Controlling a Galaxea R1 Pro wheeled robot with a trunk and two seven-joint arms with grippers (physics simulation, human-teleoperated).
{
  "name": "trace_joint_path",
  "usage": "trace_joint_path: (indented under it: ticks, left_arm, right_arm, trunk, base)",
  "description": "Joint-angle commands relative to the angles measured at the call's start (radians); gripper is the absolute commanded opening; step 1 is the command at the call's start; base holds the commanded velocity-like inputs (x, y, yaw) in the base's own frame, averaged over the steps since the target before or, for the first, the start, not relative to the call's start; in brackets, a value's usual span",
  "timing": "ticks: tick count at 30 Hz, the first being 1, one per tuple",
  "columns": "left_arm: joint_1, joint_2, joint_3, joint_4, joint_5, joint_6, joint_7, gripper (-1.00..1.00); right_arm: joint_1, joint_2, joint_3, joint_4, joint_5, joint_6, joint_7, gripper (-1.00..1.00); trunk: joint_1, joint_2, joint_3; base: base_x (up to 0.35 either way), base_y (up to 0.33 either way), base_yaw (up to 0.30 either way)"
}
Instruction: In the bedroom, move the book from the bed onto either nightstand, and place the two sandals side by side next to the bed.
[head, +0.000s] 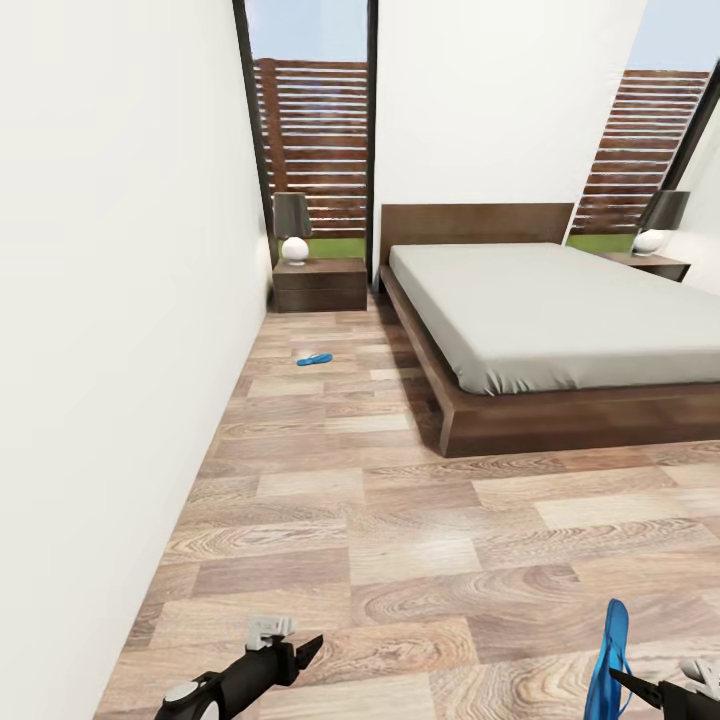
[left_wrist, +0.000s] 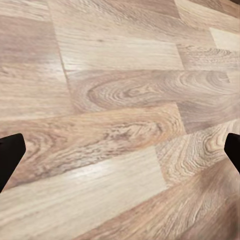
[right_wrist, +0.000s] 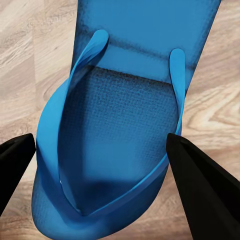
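The bed (head: 560, 310), with a grey mattress on a dark wood frame, fills the right half of the head view. A dark nightstand (head: 320, 283) stands at its left and another nightstand (head: 652, 265) at its right. One blue sandal (head: 315, 359) lies on the floor between the left wall and the bed. The other sandal (head: 607, 668) hangs upright in my right gripper (head: 625, 682), which is shut on it; the right wrist view has this sandal (right_wrist: 125, 125) between the fingers (right_wrist: 200, 185). My left gripper (head: 295, 640) is open over bare floor (left_wrist: 120, 100). The book is out of view.
A white wall (head: 110, 330) runs close along my left side. Each nightstand carries a lamp (head: 293, 226) with a dark shade. Tall dark-framed windows (head: 315, 130) stand behind them. Wood-plank floor (head: 400, 540) stretches from me to the foot of the bed.
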Motion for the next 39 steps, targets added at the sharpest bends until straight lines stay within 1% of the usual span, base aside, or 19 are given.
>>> trace_joint_path:
  ticks: [1, 10, 24, 39]
  left_arm:
    - [0.000, 0.001, -0.002, -0.001, 0.011, 0.009, -0.001, 1.00]
    - [0.000, 0.000, -0.002, -0.001, 0.011, 0.009, -0.001, 1.00]
    - [0.000, -0.001, -0.003, -0.001, 0.011, 0.009, -0.001, 1.00]
    - [0.000, -0.001, -0.004, -0.002, 0.010, 0.009, -0.003, 1.00]
  right_arm:
    - [0.000, 0.000, 0.003, 0.000, -0.009, 0.010, 0.003, -1.00]
    - [0.000, 0.000, 0.003, 0.000, -0.009, 0.010, 0.003, -1.00]
    - [0.000, 0.000, 0.003, 0.000, -0.009, 0.010, 0.003, -1.00]
    - [0.000, 0.000, 0.003, 0.000, -0.009, 0.009, 0.004, -1.00]
  trunk:
    - [0.000, 0.000, -0.001]
    - [0.000, 0.000, -0.001]
    - [0.000, 0.000, -0.019]
    - [0.000, 0.000, -0.020]
  base:
    - [0.000, 0.000, 0.000]
    - [0.000, 0.000, 0.000]
    - [0.000, 0.000, 0.000]
    - [0.000, 0.000, 0.000]
